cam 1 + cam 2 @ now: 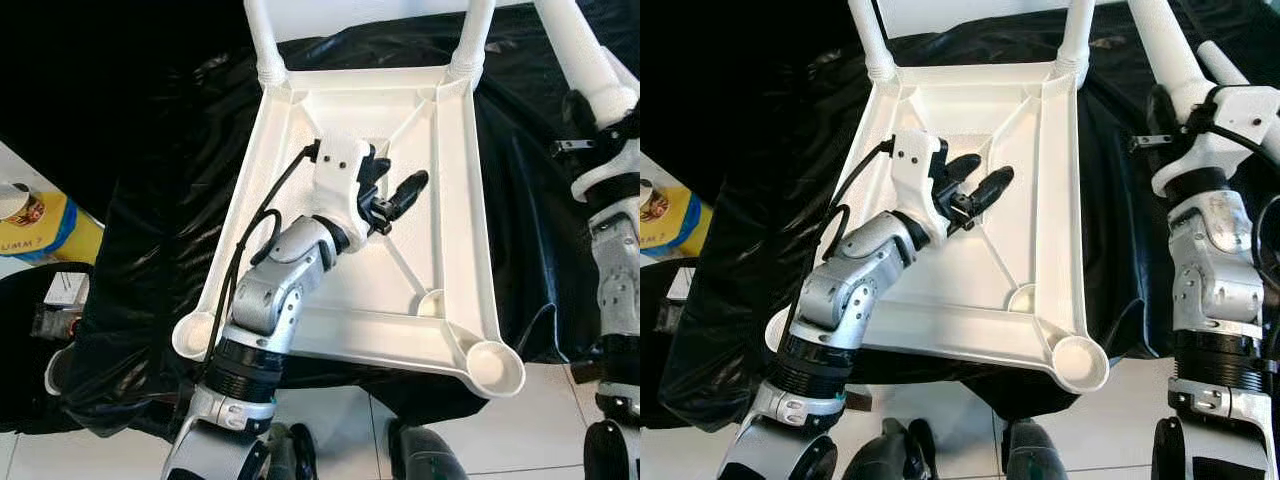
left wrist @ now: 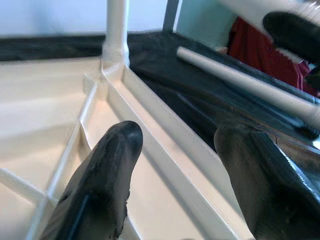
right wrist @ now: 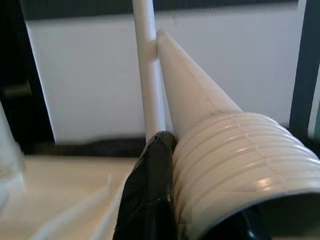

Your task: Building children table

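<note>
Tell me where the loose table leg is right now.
The loose table leg is on the robot's right, gripped by the right end effector near its threaded end, beside the upturned tabletop.

White tabletop [image 1: 455, 180] lies underside up, two legs [image 1: 266, 45] apparently screwed in far corners.

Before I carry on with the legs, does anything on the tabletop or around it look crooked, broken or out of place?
Nothing looks damaged. The white tabletop lies upside down on the black sheet, two legs upright in its far corners, both near sockets empty. The right gripper holds a threaded leg; the left gripper is open above the underside.
</note>
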Tool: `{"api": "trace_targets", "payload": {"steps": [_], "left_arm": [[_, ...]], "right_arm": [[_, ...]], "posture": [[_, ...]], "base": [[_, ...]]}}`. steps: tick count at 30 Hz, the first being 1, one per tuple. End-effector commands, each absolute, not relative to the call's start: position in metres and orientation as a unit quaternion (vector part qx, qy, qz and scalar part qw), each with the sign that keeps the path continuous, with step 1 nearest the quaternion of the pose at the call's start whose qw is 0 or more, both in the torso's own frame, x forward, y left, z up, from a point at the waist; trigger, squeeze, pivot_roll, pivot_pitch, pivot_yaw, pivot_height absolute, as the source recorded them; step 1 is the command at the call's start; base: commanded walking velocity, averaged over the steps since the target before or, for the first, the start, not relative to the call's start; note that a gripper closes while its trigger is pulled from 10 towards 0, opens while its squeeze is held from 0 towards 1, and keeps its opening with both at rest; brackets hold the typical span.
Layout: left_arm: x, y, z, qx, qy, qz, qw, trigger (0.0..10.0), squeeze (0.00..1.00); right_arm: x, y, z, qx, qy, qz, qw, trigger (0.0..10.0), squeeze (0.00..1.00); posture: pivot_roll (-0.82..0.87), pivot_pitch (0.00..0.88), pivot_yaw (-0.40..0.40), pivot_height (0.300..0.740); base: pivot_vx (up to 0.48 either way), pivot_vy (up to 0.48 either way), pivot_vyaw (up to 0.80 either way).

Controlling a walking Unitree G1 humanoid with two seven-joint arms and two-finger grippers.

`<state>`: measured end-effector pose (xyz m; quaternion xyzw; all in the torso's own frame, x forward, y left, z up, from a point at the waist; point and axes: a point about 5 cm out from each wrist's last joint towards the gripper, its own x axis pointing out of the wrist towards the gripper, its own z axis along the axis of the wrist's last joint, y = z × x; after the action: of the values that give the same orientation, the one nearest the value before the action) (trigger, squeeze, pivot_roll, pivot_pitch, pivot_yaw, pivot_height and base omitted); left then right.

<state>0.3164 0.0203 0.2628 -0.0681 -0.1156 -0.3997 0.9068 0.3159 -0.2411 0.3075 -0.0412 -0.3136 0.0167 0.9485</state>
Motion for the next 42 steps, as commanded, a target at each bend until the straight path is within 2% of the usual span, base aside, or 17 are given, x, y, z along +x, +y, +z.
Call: {"api": "trace_targets", "payload": {"steps": [1, 3, 10, 13, 19, 26, 27, 28, 29, 31, 34, 37, 38, 39, 40, 41, 42], "left_arm": [[0.318, 0.024, 0.261, -0.068, -0.118, -0.394, 0.909, 10.0, 0.0], [0.323, 0.029, 0.265, -0.066, -0.124, -0.387, 0.911, 10.0, 0.0], [0.33, 0.034, 0.266, -0.059, -0.129, -0.371, 0.918, 10.0, 0.0], [0.334, 0.038, 0.268, -0.047, -0.143, -0.367, 0.918, 10.0, 0.0], [0.336, 0.04, 0.272, -0.038, -0.16, -0.376, 0.912, 10.0, 0.0], [0.34, 0.046, 0.274, -0.05, -0.163, -0.389, 0.905, 10.0, 0.03], [0.342, 0.047, 0.273, -0.062, -0.157, -0.392, 0.904, 10.0, 0.75], [0.342, 0.047, 0.273, -0.062, -0.157, -0.392, 0.904, 10.0, 0.75], [0.343, 0.049, 0.273, -0.08, -0.153, -0.398, 0.901, 10.0, 1.0], [0.344, 0.051, 0.274, -0.103, -0.151, -0.408, 0.895, 10.0, 1.0], [0.341, 0.053, 0.283, -0.194, -0.151, -0.447, 0.86, 10.0, 1.0], [0.34, 0.054, 0.285, -0.213, -0.153, -0.456, 0.85, 10.0, 1.0], [0.339, 0.054, 0.288, -0.23, -0.151, -0.473, 0.837, 10.0, 1.0], [0.339, 0.054, 0.288, -0.23, -0.151, -0.473, 0.837, 10.0, 1.0], [0.336, 0.054, 0.291, -0.249, -0.15, -0.493, 0.82, 10.0, 1.0], [0.336, 0.054, 0.291, -0.249, -0.15, -0.493, 0.82, 10.0, 1.0], [0.331, 0.054, 0.297, -0.301, -0.139, -0.54, 0.774, 10.0, 0.0]], "right_arm": [[0.307, -0.235, 0.324, -0.059, -0.359, 0.026, 0.931, 10.0, 0.0], [0.302, -0.231, 0.341, -0.068, -0.393, 0.026, 0.917, 10.0, 0.0], [0.294, -0.226, 0.361, -0.073, -0.442, 0.03, 0.894, 10.0, 0.0], [0.283, -0.216, 0.377, -0.088, -0.492, 0.046, 0.865, 10.0, 0.0], [0.282, -0.208, 0.375, -0.097, -0.494, 0.07, 0.861, 10.0, 0.0], [0.285, -0.197, 0.355, -0.098, -0.469, 0.095, 0.872, 10.0, 0.0], [0.285, -0.192, 0.347, -0.092, -0.458, 0.107, 0.878, 10.0, 0.0], [0.285, -0.192, 0.347, -0.092, -0.458, 0.107, 0.878, 10.0, 0.0], [0.285, -0.188, 0.339, -0.09, -0.447, 0.118, 0.882, 10.0, 0.0], [0.286, -0.183, 0.33, -0.082, -0.434, 0.131, 0.888, 10.0, 0.0], [0.285, -0.171, 0.304, -0.069, -0.391, 0.168, 0.902, 10.0, 0.0], [0.285, -0.169, 0.299, -0.066, -0.381, 0.176, 0.905, 10.0, 0.0], [0.284, -0.167, 0.29, -0.069, -0.367, 0.185, 0.909, 10.0, 0.0], [0.284, -0.167, 0.29, -0.069, -0.367, 0.185, 0.909, 10.0, 0.0], [0.284, -0.165, 0.283, -0.071, -0.353, 0.196, 0.912, 10.0, 0.0], [0.284, -0.165, 0.283, -0.071, -0.353, 0.196, 0.912, 10.0, 0.0], [0.283, -0.16, 0.267, -0.075, -0.323, 0.217, 0.918, 10.0, 0.0]], "posture": [[-0.17, 0.111, 0.052, 0.74], [-0.18, 0.103, 0.051, 0.74], [-0.19, 0.084, 0.06, 0.74], [-0.2, 0.055, 0.065, 0.74], [-0.2, 0.036, 0.066, 0.74], [-0.2, 0.017, 0.075, 0.74], [-0.2, 0.01, 0.077, 0.74], [-0.2, 0.01, 0.077, 0.74], [-0.2, 0.011, 0.078, 0.74], [-0.2, 0.01, 0.082, 0.74], [-0.21, 0.011, 0.088, 0.74], [-0.21, 0.012, 0.089, 0.74], [-0.21, 0.015, 0.091, 0.74], [-0.21, 0.015, 0.091, 0.74], [-0.21, 0.018, 0.094, 0.74], [-0.21, 0.018, 0.094, 0.74], [-0.21, 0.025, 0.099, 0.74]], "base": [[0.0, 0.0, 0.0], [0.0, 0.0, 0.0], [0.0, 0.0, 0.0], [0.0, 0.0, 0.0], [0.0, 0.0, 0.0], [0.0, 0.0, 0.0], [0.0, 0.0, 0.0], [0.0, 0.0, 0.0], [0.0, 0.0, 0.0], [0.0, 0.0, 0.0], [0.0, 0.0, 0.0], [0.0, 0.0, 0.0], [0.0, 0.0, 0.0], [0.0, 0.0, 0.0], [0.0, 0.0, 0.0], [0.0, 0.0, 0.0], [0.0, 0.0, 0.0]]}}
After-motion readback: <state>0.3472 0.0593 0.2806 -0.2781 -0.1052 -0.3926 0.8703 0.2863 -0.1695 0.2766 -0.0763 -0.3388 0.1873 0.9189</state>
